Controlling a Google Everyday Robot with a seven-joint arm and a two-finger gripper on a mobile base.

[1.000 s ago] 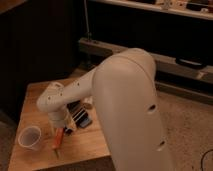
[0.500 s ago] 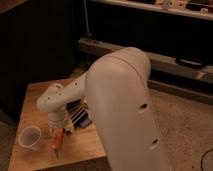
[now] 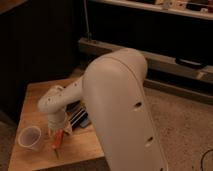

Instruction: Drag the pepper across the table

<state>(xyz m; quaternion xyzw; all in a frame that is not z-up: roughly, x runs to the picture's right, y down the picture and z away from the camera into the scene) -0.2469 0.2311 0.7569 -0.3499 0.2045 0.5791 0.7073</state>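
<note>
The pepper (image 3: pixel 57 141) is a slim orange-red chili lying on the light wooden table (image 3: pixel 35 95) near its front edge, tip pointing toward the front. My gripper (image 3: pixel 59 131) hangs straight down from the white arm (image 3: pixel 117 100) and is open above the pepper's upper end. The large white arm shell fills the middle of the view and hides the table's right side.
A clear plastic cup (image 3: pixel 29 137) stands just left of the pepper. A black object with white stripes (image 3: pixel 79 118) lies right behind the gripper, partly hidden by the arm. Dark shelving stands beyond the table; speckled floor lies to the right.
The arm has swung a little to the left and toward the front. The pepper looks to be in about the same place by the cup.
</note>
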